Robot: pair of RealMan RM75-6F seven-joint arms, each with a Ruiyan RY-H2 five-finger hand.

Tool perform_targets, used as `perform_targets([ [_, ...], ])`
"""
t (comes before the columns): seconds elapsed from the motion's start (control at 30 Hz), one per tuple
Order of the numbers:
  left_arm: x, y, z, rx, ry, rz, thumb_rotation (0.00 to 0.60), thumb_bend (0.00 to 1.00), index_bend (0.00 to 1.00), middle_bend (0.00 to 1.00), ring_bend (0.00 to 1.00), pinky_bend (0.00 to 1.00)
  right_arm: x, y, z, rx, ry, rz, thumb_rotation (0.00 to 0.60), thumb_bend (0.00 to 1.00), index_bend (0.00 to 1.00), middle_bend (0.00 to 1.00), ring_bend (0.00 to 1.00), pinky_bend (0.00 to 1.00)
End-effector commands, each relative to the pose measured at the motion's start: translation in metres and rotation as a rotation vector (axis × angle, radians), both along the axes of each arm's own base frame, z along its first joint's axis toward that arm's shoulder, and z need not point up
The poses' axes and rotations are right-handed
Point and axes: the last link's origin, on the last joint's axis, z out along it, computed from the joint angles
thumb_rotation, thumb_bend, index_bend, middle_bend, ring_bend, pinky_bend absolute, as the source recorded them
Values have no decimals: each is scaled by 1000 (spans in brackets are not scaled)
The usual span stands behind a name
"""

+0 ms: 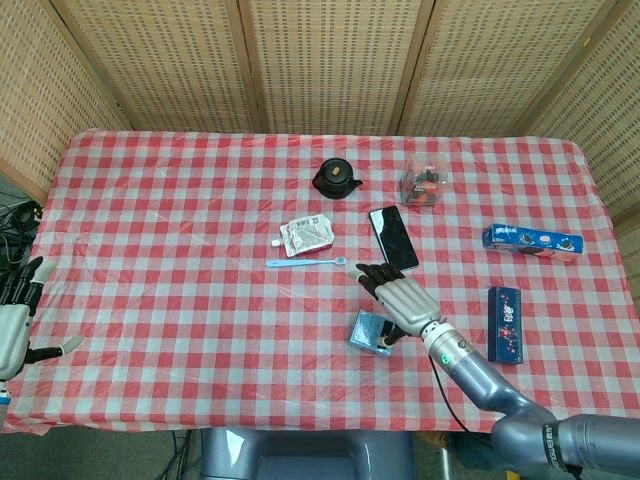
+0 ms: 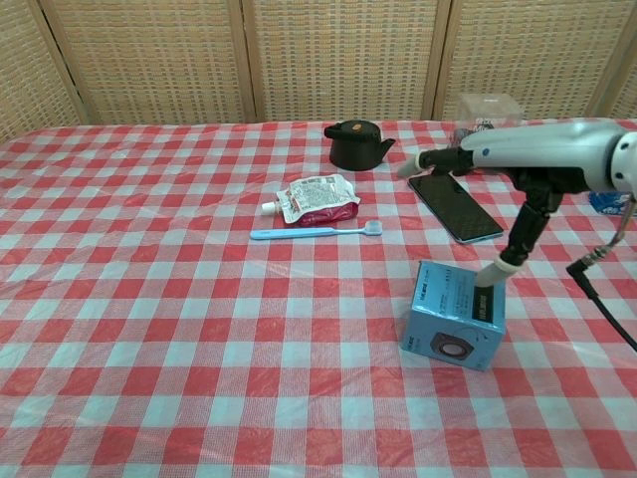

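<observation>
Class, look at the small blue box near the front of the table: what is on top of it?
Nothing; only one fingertip of the right hand hovers over the blue box's top rear edge; the other fingers are spread above the phone. Under the box lies the checked tablecloth, covered there.

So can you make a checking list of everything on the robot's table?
Surface: red checked tablecloth, flat.
Job's things: blue box standing upright; right hand's thumb tip hovers above its top edge.
Clutter: black teapot, pouch, blue toothbrush, phone, clear box, two dark blue boxes.
Hands: right hand spread above box; left hand off table's edge, holding nothing.
Cables: black cable by right arm.
Surroundings: woven screens.
</observation>
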Motion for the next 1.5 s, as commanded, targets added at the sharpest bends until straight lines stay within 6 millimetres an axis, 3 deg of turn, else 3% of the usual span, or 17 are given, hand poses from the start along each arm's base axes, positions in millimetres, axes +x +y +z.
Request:
perform_targets([
  [0.03, 0, 0, 0, 0, 0, -1, 600, 0, 0, 0, 0, 0, -10, 23, -10, -7, 51, 24, 600, 0, 54, 0, 0, 0],
  [0.33, 0, -1, 0, 3, 0, 0, 600, 0, 0, 0, 0, 0, -22, 40, -41, -11, 104, 54, 600, 0, 59, 15, 0, 0],
  [0.53, -1, 0, 1, 5, -2, 4, 600, 0, 0, 0, 0, 0, -21, 34, -58, -105, 105, 106, 600, 0, 134, 99, 6, 47],
  [0.7, -1, 0, 1, 4, -3, 2, 600, 0, 0, 0, 0, 0, -24, 30, -64, -154, 109, 117, 600, 34, 227, 221, 148, 200],
  [0.83, -1, 0, 1, 3, -3, 2, 600, 0, 0, 0, 0, 0, -25, 28, -65, -193, 95, 134, 600, 239, 352, 376, 335, 382],
  [0.97, -1, 0, 1, 1, -2, 1, 600, 0, 0, 0, 0, 0, -24, 27, -62, -216, 70, 152, 600, 410, 450, 466, 432, 469],
  [1.17, -1, 0, 1, 1, -3, 2, 600, 0, 0, 0, 0, 0, -14, 22, -50, -211, -15, 133, 600, 543, 464, 490, 467, 478],
  [1.37, -1, 0, 1, -1, -3, 1, 600, 0, 0, 0, 0, 0, 3, 4, -29, -121, -104, 18, 600, 599, 467, 514, 488, 479],
  [1.5, -1, 0, 1, -2, -6, 3, 600, 0, 0, 0, 0, 0, 17, -24, -8, 87, -149, -185, 600, 616, 411, 520, 508, 478],
])
